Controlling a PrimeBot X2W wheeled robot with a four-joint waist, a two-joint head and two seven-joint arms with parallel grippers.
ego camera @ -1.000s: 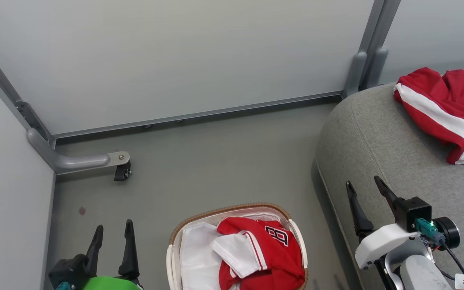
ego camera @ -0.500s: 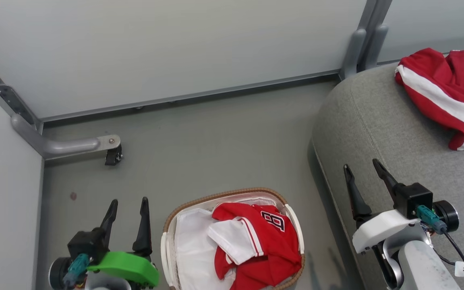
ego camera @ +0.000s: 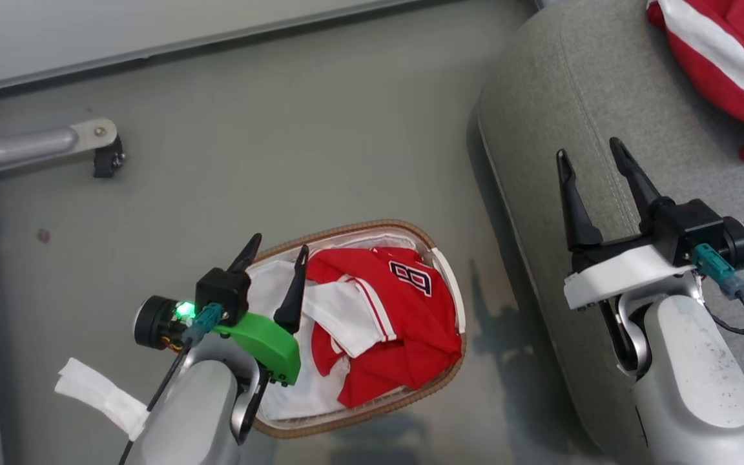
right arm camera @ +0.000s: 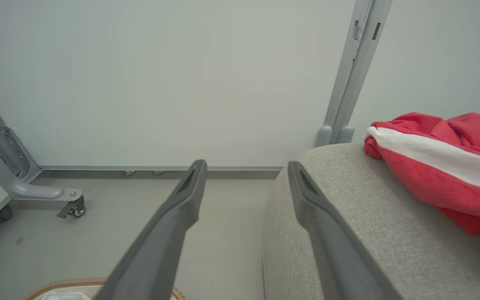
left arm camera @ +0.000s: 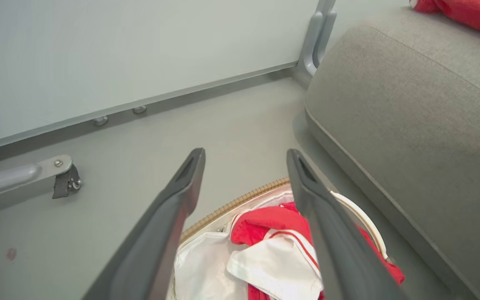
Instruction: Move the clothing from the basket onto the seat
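A red jersey with white trim and a black number lies crumpled in the oval basket, over its white liner. In the left wrist view the jersey and the basket's brown rim lie below my fingers. My left gripper hangs open above the basket's left side, holding nothing. Another red garment with a white stripe lies on the grey seat; the right wrist view has it at the right. My right gripper is open and empty over the seat's left edge.
The basket stands on a grey floor close to the seat's left side. A grey partition foot with a black caster juts out at the far left. Partition walls close off the back, with an upright post beside the seat.
The head camera has tilted down, shifting the whole picture. My left gripper has come down from beside the basket to over its left side. Both grippers stay open.
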